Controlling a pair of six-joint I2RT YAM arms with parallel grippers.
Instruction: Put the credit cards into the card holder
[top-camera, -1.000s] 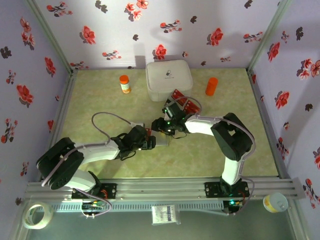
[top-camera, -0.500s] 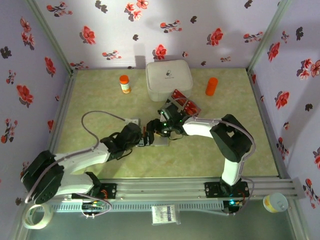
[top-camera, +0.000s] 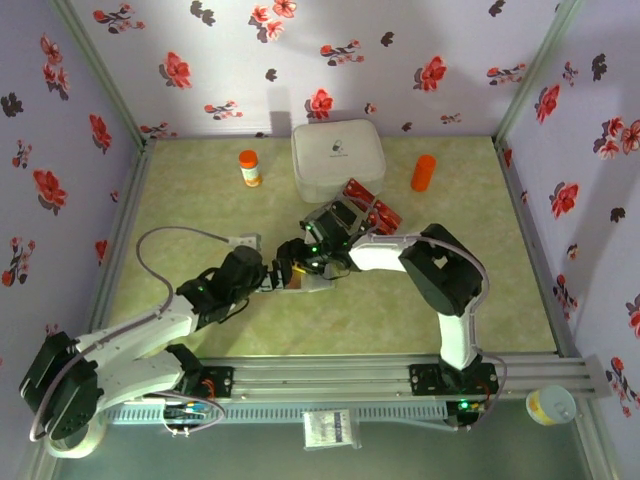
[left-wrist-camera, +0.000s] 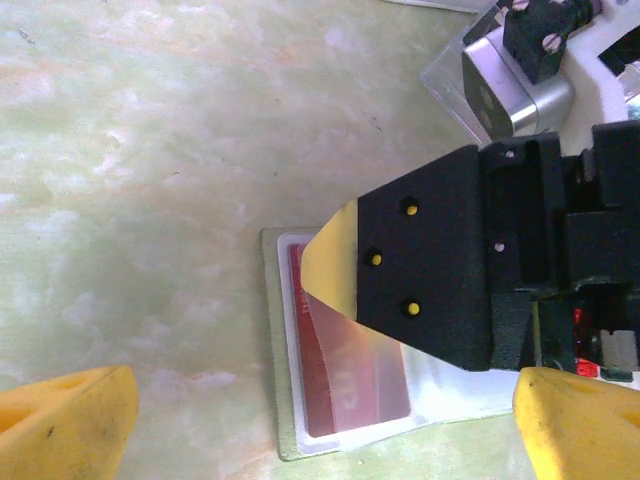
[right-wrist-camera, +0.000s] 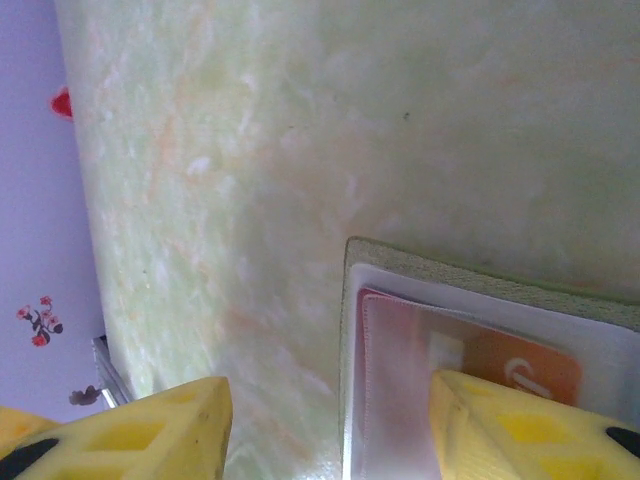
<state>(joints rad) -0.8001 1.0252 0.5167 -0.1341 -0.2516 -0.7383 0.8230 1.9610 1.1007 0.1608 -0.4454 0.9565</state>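
Note:
The olive-green card holder (left-wrist-camera: 272, 350) lies open on the table, pale inside up, with a red credit card (left-wrist-camera: 345, 385) tucked in its clear sleeve. In the top view the holder (top-camera: 318, 283) sits mid-table between both grippers. My right gripper (right-wrist-camera: 330, 430) is open; one yellow-tipped finger (left-wrist-camera: 335, 265) rests on the sleeve over the card (right-wrist-camera: 400, 370), the other hangs over bare table. My left gripper (left-wrist-camera: 320, 440) is open just left of the holder, gripping nothing. More red cards (top-camera: 372, 205) lie in a clear tray behind.
A big white rounded box (top-camera: 338, 158) stands at the back centre. An orange-capped bottle (top-camera: 249, 167) is to its left and an orange cylinder (top-camera: 424, 172) to its right. Floral walls close three sides.
Both grippers have shifted left across the table. The left arm has swung back and to the left, and the right gripper has followed it over the holder.

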